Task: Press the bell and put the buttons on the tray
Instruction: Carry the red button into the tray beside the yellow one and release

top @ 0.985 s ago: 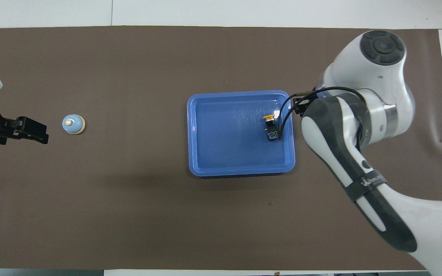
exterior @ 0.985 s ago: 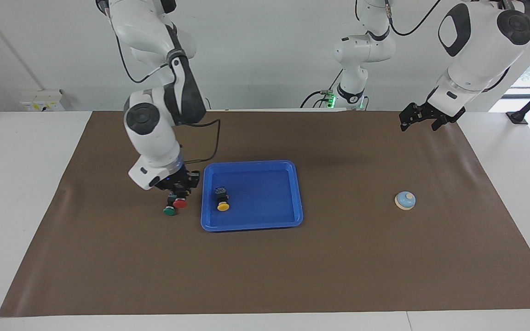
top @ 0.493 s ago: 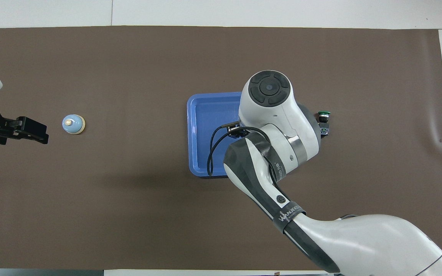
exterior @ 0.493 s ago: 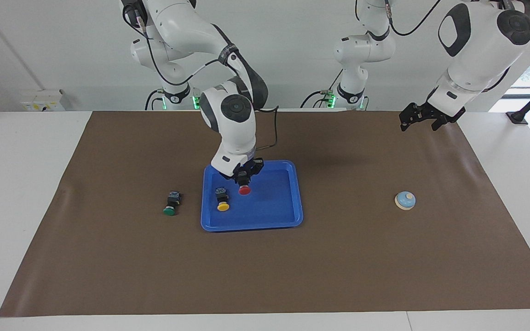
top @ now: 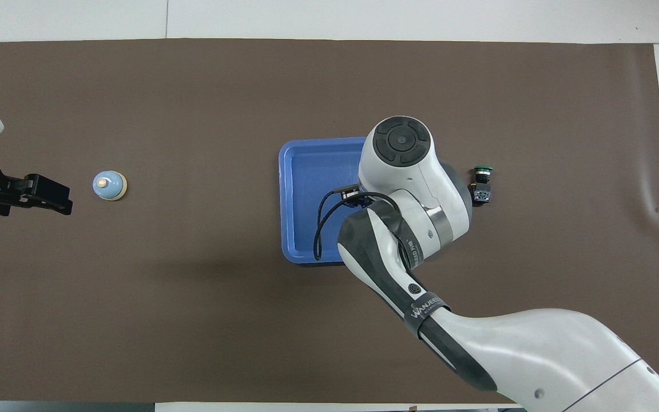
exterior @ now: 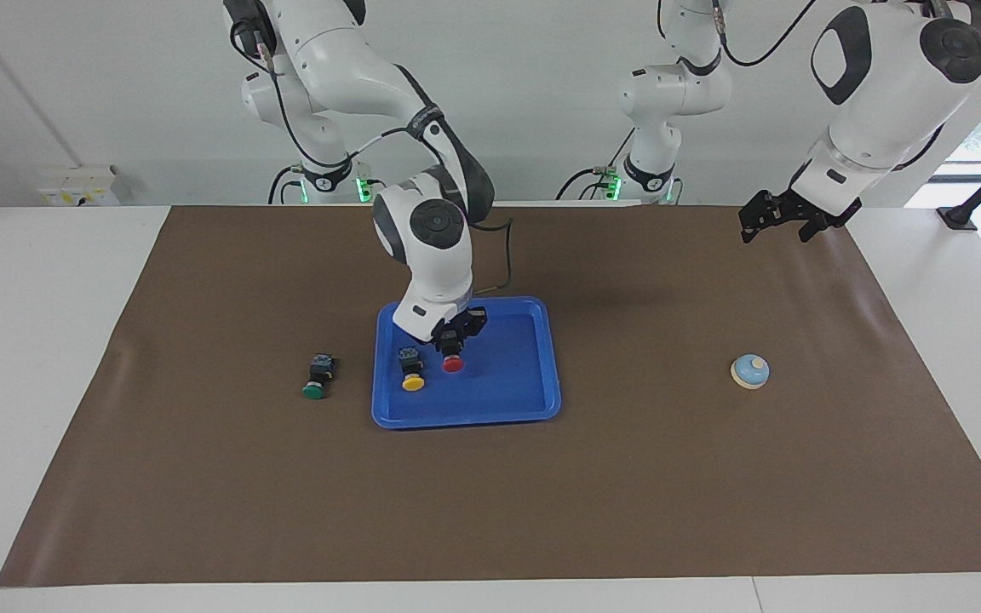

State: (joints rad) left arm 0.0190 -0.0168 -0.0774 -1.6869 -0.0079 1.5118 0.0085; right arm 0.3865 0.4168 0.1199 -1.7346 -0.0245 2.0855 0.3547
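right gripper (exterior: 452,339): pinching red button (exterior: 453,363), low over blue tray (exterior: 533,375), cap pointing down, just beside yellow button (exterior: 412,380); whether red cap touches tray floor, cannot tell (wrist hides gripper in overhead view)
left gripper (exterior: 778,220): fingers spread, nothing held, waiting up in the air at left arm's end of table, above brown mat (exterior: 627,494)
yellow button: lying in tray, near the rim toward right arm's end
green button (exterior: 316,385): on mat, outside tray, near that rim toward right arm's end, apart from it
bell (exterior: 750,371): on mat toward left arm's end, well apart from tray, nothing touching it
tray: middle of mat, holds yellow only so far
done: one button of three in tray, second over tray but not released
left: release red, fetch green, put in tray
bell press: no way to judge from this moment (no mark either way), counted as open
risk: red set down too close to yellow, could knock it
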